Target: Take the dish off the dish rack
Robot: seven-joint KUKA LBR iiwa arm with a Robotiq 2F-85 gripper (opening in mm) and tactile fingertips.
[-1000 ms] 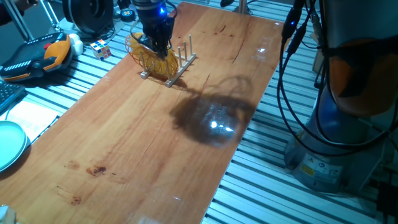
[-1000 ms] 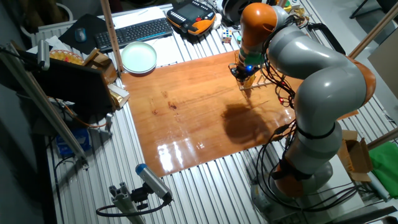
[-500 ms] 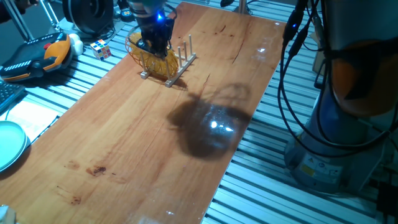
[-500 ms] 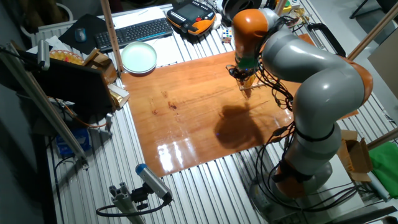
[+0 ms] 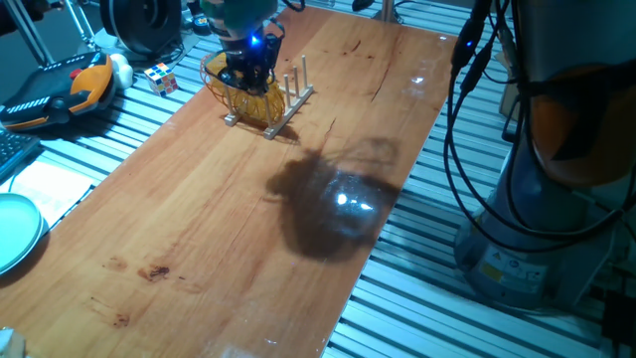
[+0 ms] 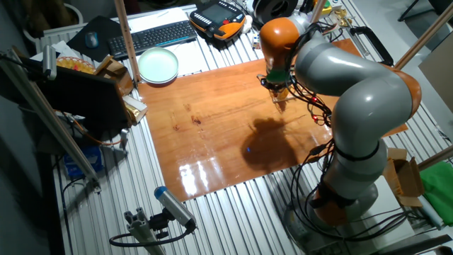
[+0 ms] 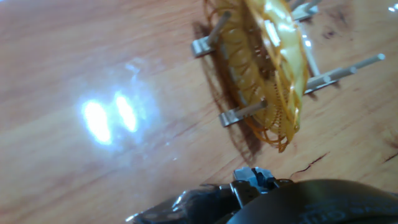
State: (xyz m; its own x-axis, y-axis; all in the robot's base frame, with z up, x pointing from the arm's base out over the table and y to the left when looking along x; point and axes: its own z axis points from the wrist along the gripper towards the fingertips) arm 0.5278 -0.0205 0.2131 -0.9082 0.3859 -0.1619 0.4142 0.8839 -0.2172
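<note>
At the left of one fixed view a teal plate (image 5: pixel 18 229) lies off the desk's (image 5: pixel 248 229) left edge on the slatted bench; further back sit an orange-and-black pendant (image 5: pixel 60 89) and a colour cube (image 5: pixel 162 78). Near the desk's far left corner stands the rack (image 5: pixel 288 94), pale wood, its thin pegs upright. The dish (image 5: pixel 246 97) stands on edge in it: yellow, round, shallow, with an open weave that lets the wood behind show through.

In the hand view the dish (image 7: pixel 270 68) is tilted between the pegs, its looped rim hanging past the rack (image 7: pixel 239 115) rail towards the camera, and its dark shadow falls on the wood beside it. Two bright glare spots lie on the desk (image 7: pixel 93 74) to the left.

The gripper (image 5: pixel 248 75) hangs straight down over the dish's top edge, a blue light glowing on its body. The fingers are closed, but from these views I cannot tell whether they hold the rim; the dark housing blocks them, and only that housing shows at the bottom of the hand view.

In the other fixed view the grey-and-orange arm (image 6: pixel 354 92) rises from its base at the right, bends over the desk (image 6: pixel 212 120) and reaches down at the rack near the far edge. Its broad shadow spreads mid-desk.
</note>
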